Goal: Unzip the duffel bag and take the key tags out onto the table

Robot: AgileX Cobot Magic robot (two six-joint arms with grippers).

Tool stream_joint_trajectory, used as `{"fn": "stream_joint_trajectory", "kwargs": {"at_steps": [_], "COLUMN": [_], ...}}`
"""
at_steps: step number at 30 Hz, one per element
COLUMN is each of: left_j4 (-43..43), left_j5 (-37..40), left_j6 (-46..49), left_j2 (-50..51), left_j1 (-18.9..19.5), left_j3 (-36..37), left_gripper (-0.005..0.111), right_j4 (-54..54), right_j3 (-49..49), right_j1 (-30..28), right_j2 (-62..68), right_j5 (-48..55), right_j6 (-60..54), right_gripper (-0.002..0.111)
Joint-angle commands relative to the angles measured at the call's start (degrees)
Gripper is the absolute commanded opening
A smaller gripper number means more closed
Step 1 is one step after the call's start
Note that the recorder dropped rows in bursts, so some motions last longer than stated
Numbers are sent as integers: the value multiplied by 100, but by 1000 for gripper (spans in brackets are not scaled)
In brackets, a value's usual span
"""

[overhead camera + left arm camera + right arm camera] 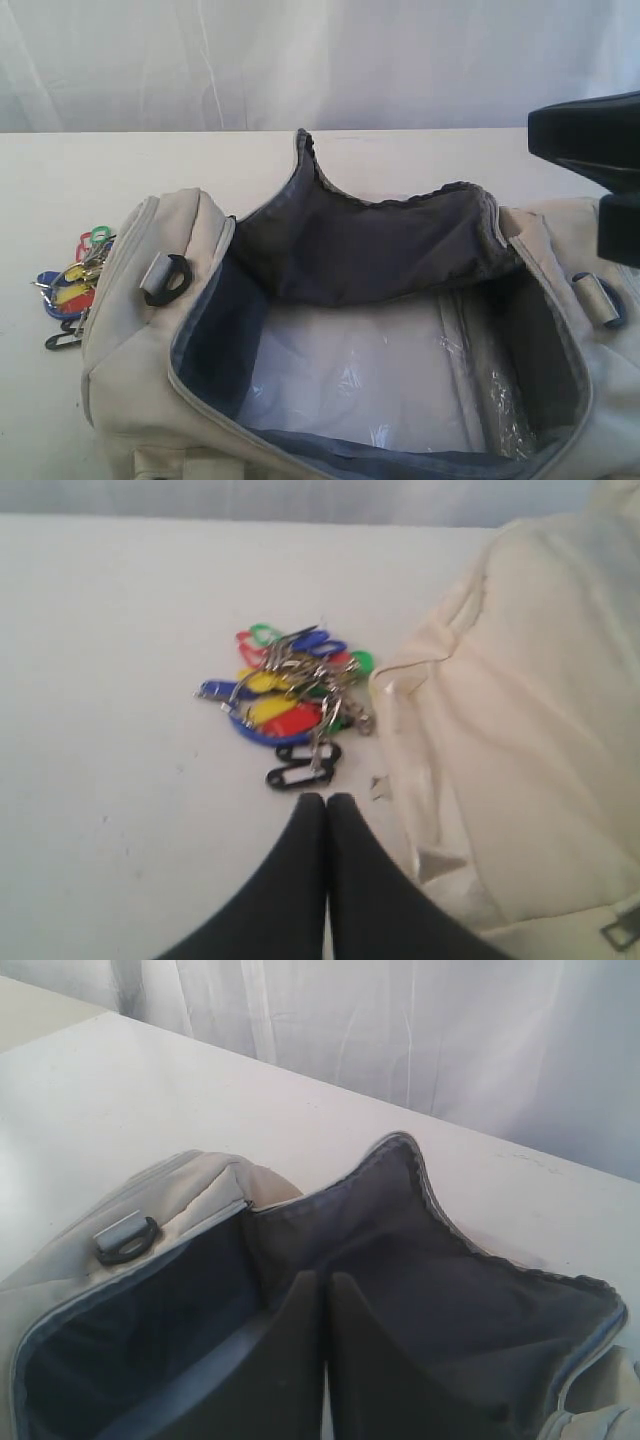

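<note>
The cream-beige duffel bag (150,330) lies unzipped on the white table (60,180), its dark flap (370,250) folded back. Clear plastic (350,385) shows on its floor. The key tags (72,285) lie on the table just outside the bag's left end. In the left wrist view the key tags (290,695) sit a little beyond my left gripper (326,802), which is shut and holds nothing, with the bag's side (520,730) close by. My right gripper (324,1282) is shut and empty above the bag's open mouth (140,1330). Only a black part of the right arm (590,140) shows in the exterior view.
A black strap ring (168,280) sits at the bag's left end and a grey-blue one (600,298) at its right end. A white curtain (300,60) hangs behind the table's far edge.
</note>
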Motion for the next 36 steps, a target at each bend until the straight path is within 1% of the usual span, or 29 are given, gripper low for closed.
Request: {"fn": "stream_joint_trajectory", "kwargs": {"at_steps": [1,4,5,8,10,36], "left_j4": [671,836,893,919,919,930], "left_j5": [-213,-221,-221,-172,-146,-146], "left_j6": [-1174,-785,-502,92,296,297], "left_j2": [-178,-178,-178,-178,-178,-178], "left_j1": [24,24,24,24,24,24], "left_j3": [481,481,481,481,481,481], "left_gripper": [0,0,0,0,0,0], "right_j4": [10,10,10,10,10,10], "right_j3": [-54,-54,-54,-54,-54,-54], "right_j1": [12,12,12,12,12,12], "right_j2": [-36,-36,-36,-36,-36,-36], "right_j5": [-35,-35,-35,-35,-35,-35], "right_j6": [17,17,17,17,17,17], "right_gripper": [0,0,0,0,0,0]}}
